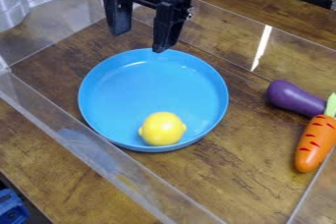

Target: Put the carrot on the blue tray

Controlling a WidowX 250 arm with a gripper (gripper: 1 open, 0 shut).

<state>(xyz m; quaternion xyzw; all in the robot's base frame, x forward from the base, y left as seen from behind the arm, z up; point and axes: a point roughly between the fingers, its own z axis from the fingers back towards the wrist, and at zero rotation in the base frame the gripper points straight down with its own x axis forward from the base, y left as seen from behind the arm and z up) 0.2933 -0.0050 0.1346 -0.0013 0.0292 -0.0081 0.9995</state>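
The blue tray [197, 76] lies in the middle of the wooden table, a round shallow dish with a raised rim. A yellow lemon [163, 129] rests inside it near the front rim. At the right edge of the view the orange carrot [313, 143] lies on the table, its green stub pointing away from me, well apart from the tray. My black gripper [143, 24] hangs above the tray's back rim, pointing down, open, with nothing between its fingers [164, 29].
A purple eggplant toy [294, 95] lies just behind the carrot. Clear plastic walls [53, 110] fence in the work area on the left, front and back. A blue object [8, 208] shows at the bottom left corner, outside the wall.
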